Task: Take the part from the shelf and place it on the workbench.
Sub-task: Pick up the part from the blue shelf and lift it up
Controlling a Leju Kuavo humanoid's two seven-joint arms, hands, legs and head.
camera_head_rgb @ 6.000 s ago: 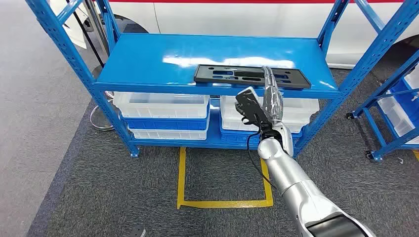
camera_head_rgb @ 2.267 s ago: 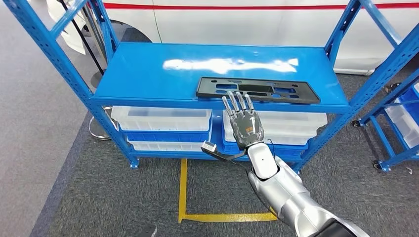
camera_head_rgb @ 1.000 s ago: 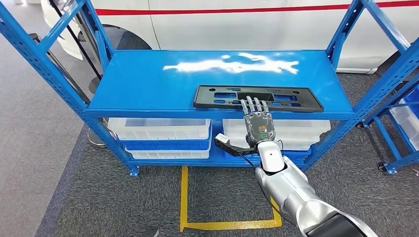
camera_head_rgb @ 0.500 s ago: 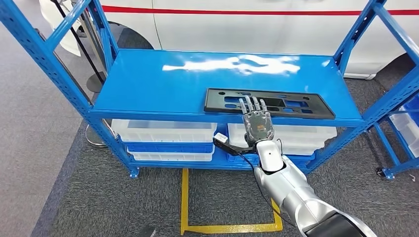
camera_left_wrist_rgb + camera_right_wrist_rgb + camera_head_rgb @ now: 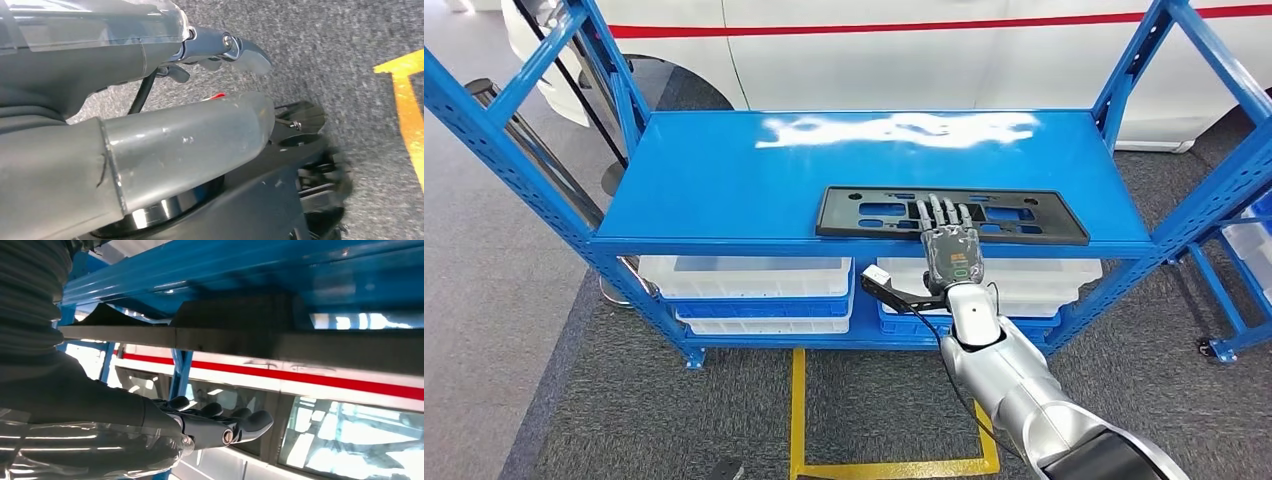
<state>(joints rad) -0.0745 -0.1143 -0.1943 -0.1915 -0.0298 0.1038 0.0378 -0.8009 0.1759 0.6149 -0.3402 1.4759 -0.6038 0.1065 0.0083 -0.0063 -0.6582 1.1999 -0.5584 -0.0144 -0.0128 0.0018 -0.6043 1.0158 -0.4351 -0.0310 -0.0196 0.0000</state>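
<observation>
A flat black part [image 5: 864,212] with several cut-outs lies near the front edge of the blue shelf's top deck [image 5: 724,170]. My right hand [image 5: 950,246] reaches up from below the shelf edge, palm down, with straight fingers [image 5: 940,212] laid over the part's near edge and holding nothing. The right wrist view has the same hand [image 5: 210,425] stretched flat beside the part's dark edge [image 5: 240,337]. In the left wrist view my left hand [image 5: 165,90] hangs over the grey carpet, thumb and fingers straight and empty.
White and blue bins [image 5: 749,278] sit on the shelf's lower deck. Blue uprights [image 5: 519,130] frame the shelf, and a second blue rack [image 5: 1239,250] stands to the right. A white vehicle [image 5: 874,50] is behind. Yellow tape [image 5: 799,410] marks the carpet.
My right hand came down and its fingers now lie further over the part. The picture shifted slightly as the camera moved.
</observation>
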